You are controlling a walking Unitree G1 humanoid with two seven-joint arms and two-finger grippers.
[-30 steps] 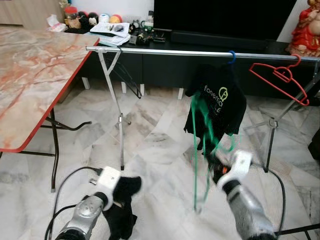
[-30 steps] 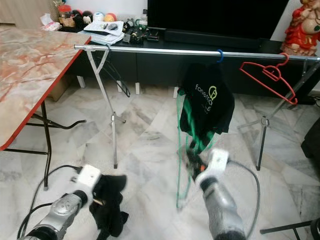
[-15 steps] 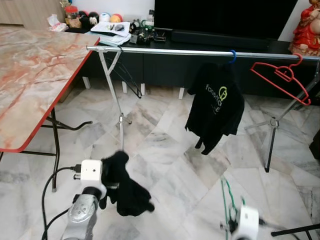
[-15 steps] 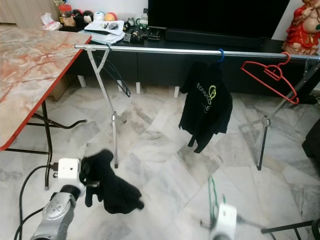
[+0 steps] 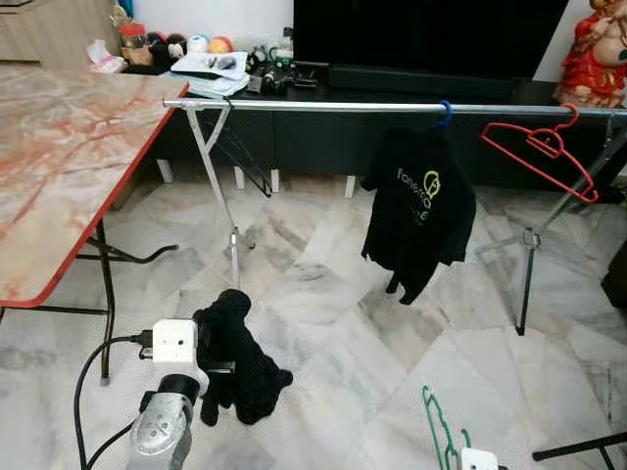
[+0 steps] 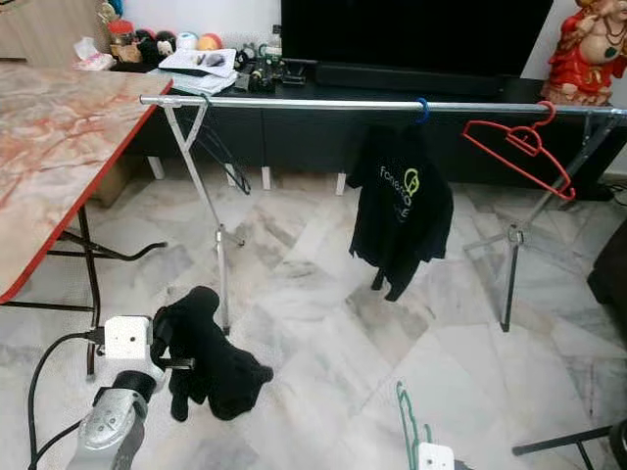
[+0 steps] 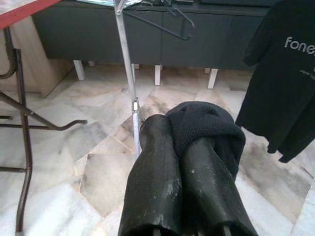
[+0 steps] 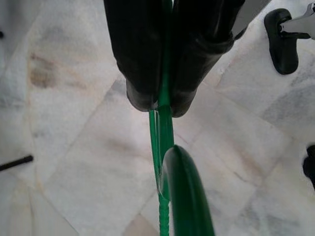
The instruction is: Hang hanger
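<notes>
Table (image 5: 59, 166): marble top, red edge, robot's left
Rail (image 5: 323, 104): black T-shirt (image 5: 419, 220) on a blue hook, red hanger (image 5: 544, 149) near its right end
Left gripper (image 7: 183, 147): low, clenched on a dark cloth (image 5: 235, 354)
Right gripper (image 8: 161, 101): low, fingers pinching the green hanger (image 8: 170, 162), well below the rail

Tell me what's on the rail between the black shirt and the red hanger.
Nothing: the rail is bare between the black shirt and the red hanger, as the left eye view shows.
</notes>
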